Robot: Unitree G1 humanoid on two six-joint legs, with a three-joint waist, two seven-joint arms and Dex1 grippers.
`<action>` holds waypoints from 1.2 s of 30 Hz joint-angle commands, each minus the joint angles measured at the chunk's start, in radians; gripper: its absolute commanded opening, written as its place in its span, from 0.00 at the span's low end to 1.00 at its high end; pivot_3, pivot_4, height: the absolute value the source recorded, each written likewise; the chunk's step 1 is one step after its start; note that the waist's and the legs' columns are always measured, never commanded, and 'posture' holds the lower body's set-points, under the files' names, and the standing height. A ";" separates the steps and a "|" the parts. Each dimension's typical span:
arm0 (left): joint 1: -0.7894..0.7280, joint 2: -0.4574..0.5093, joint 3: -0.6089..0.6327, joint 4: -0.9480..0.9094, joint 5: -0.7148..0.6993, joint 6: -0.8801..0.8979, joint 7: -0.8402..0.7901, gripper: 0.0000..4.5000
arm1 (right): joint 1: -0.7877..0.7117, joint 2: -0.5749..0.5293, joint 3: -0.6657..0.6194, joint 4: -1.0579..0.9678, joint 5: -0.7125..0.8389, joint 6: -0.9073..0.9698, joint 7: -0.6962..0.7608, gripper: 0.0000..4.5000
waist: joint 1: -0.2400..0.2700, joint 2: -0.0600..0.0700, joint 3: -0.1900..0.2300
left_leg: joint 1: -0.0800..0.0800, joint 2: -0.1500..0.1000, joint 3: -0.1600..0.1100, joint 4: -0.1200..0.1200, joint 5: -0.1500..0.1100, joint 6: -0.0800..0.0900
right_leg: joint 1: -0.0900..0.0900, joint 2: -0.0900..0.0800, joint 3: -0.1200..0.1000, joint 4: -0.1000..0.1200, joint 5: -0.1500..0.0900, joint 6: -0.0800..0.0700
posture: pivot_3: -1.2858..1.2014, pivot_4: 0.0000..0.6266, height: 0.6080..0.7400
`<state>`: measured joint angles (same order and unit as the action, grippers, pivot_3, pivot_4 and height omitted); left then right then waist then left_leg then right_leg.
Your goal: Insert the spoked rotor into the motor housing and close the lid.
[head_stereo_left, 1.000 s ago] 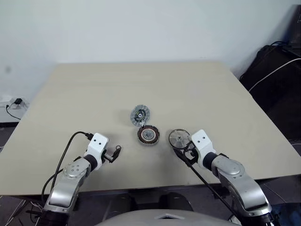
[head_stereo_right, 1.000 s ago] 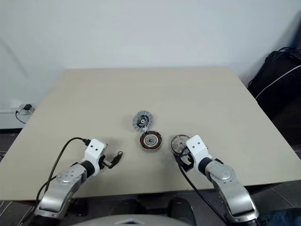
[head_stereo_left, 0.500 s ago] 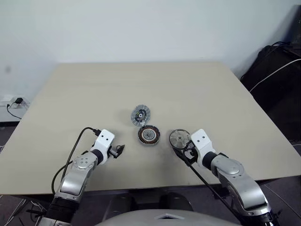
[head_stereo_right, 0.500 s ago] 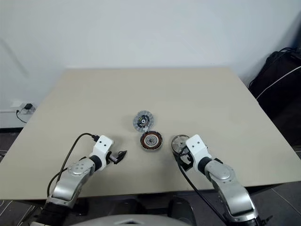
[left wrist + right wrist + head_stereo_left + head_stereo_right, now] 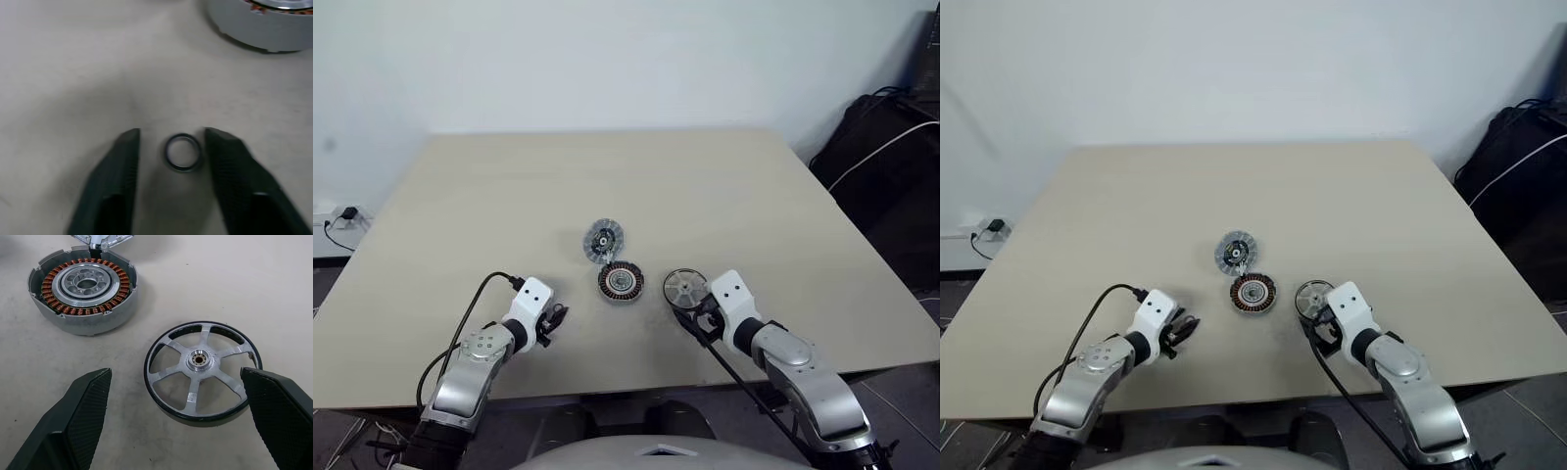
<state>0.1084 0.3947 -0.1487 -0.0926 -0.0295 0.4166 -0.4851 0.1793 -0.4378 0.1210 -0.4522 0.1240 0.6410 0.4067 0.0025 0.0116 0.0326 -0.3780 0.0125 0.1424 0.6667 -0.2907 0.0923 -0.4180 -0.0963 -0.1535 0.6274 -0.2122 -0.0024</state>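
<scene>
1. Right gripper [image 5: 176, 418] spread wide, jaws either side of the spoked rotor [image 5: 203, 372], not gripping – rotor flat on the table [image 5: 705, 186], just beside the motor housing [image 5: 83, 289].
2. Risk: only the thin rim to catch; the rotor could skid or tip on closing.
3. Left gripper [image 5: 172, 154] has a small dark ring [image 5: 183, 152] lying between its part-open fingers, gaps both sides – holds nothing; could flick the ring away.
4. Housing open: copper windings and silver centre, no rotor inside.
5. Lid [image 5: 604, 240] just behind the housing, seemingly propped on it – could get knocked during insertion.
</scene>
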 commanded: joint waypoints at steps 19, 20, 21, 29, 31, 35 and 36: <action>-0.175 -0.071 -0.055 -0.126 -0.132 0.036 -0.108 0.15 | -0.030 0.011 -0.002 -0.033 -0.006 -0.021 -0.008 1.00 | 0.010 -0.002 0.001 | 0.000 0.000 0.000 0.001 0.001 -0.001 | 0.001 0.000 0.000 0.000 0.000 0.000 | 0.52 0.00 1.00; -0.191 -0.076 -0.062 -0.114 -0.127 0.030 -0.107 0.15 | -0.031 0.012 -0.001 -0.033 -0.006 -0.021 -0.008 1.00 | 0.010 -0.002 0.001 | 0.000 0.000 0.000 0.001 0.001 -0.001 | 0.001 0.000 0.000 0.000 0.000 0.000 | 0.52 0.00 1.00; -0.209 -0.084 -0.070 -0.097 -0.123 0.025 -0.105 0.15 | -0.032 0.013 0.000 -0.033 -0.007 -0.021 -0.009 1.00 | 0.010 -0.002 0.001 | 0.000 0.000 0.000 0.001 0.001 -0.001 | 0.001 0.000 0.000 0.000 0.000 0.000 | 0.52 0.00 1.00; -0.330 -0.143 -0.133 0.129 -0.050 -0.081 -0.091 0.15 | -0.040 0.023 0.010 -0.033 -0.010 -0.023 -0.018 1.00 | 0.011 -0.002 0.001 | -0.001 0.000 0.000 0.002 0.001 -0.001 | 0.004 0.001 0.000 0.000 0.001 0.002 | 0.52 0.00 1.00; -0.352 -0.160 -0.134 0.189 -0.041 -0.110 -0.087 0.15 | -0.040 0.025 0.011 -0.033 -0.009 -0.023 -0.020 1.00 | 0.011 -0.002 0.001 | -0.001 0.000 0.000 0.003 0.001 -0.001 | 0.004 0.001 0.000 0.000 0.001 0.002 | 0.52 0.00 1.00; -0.392 -0.191 -0.145 0.291 -0.019 -0.162 -0.081 0.15 | -0.040 0.030 0.012 -0.036 -0.008 -0.024 -0.024 1.00 | 0.011 -0.002 0.001 | -0.001 0.000 0.000 0.004 0.000 0.001 | 0.003 0.001 0.000 0.000 0.002 0.003 | 0.52 0.00 1.00; -0.400 -0.199 -0.147 0.310 -0.016 -0.172 -0.081 0.15 | -0.040 0.030 0.013 -0.037 -0.008 -0.024 -0.025 1.00 | 0.011 -0.002 0.001 | -0.001 0.000 0.000 0.005 0.000 0.001 | 0.003 0.001 0.000 0.000 0.002 0.003 | 0.52 0.00 1.00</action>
<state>-0.2593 0.2064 -0.2912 0.2076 -0.0523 0.2856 -0.5677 0.1561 -0.4129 0.1420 -0.4521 0.1193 0.6399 0.3875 0.0140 0.0093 0.0335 -0.3793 0.0122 0.1421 0.6721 -0.2912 0.0941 -0.4147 -0.0954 -0.1533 0.6278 -0.2103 0.0006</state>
